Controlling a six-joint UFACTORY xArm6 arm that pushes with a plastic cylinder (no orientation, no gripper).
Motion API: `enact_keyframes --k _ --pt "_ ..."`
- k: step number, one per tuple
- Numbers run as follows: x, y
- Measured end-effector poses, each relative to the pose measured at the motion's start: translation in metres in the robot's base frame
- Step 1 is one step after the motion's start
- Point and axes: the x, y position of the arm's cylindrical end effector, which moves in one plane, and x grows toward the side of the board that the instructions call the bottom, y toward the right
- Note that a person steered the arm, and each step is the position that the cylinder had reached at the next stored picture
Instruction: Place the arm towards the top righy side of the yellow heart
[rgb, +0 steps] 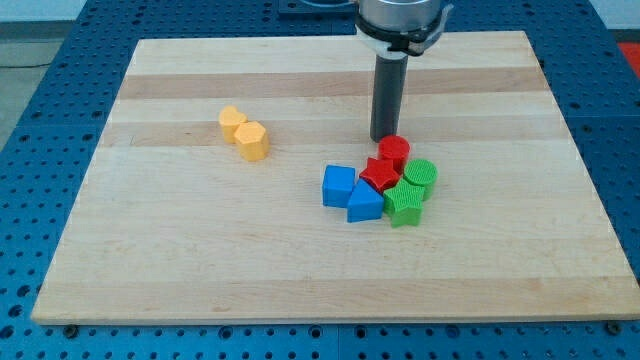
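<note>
Our tip (384, 138) is a bare rod w/ no jaws, holding nothing, touching the red cylinder (394, 152). Yellow heart (252, 140) sits well apart toward the view's left, beside a yellow block (232, 122); its top-right side faces us.

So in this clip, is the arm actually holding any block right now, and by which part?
Nothing is held. My tip only rests on the board, just above and left of the red cylinder, well right of the yellow heart.
</note>
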Motion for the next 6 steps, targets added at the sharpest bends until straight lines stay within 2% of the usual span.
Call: enact_keyframes --k 2,4,6 --pt "0.011 0.000" --pt "-0.027 -0.018" --pt "-0.071 -0.095"
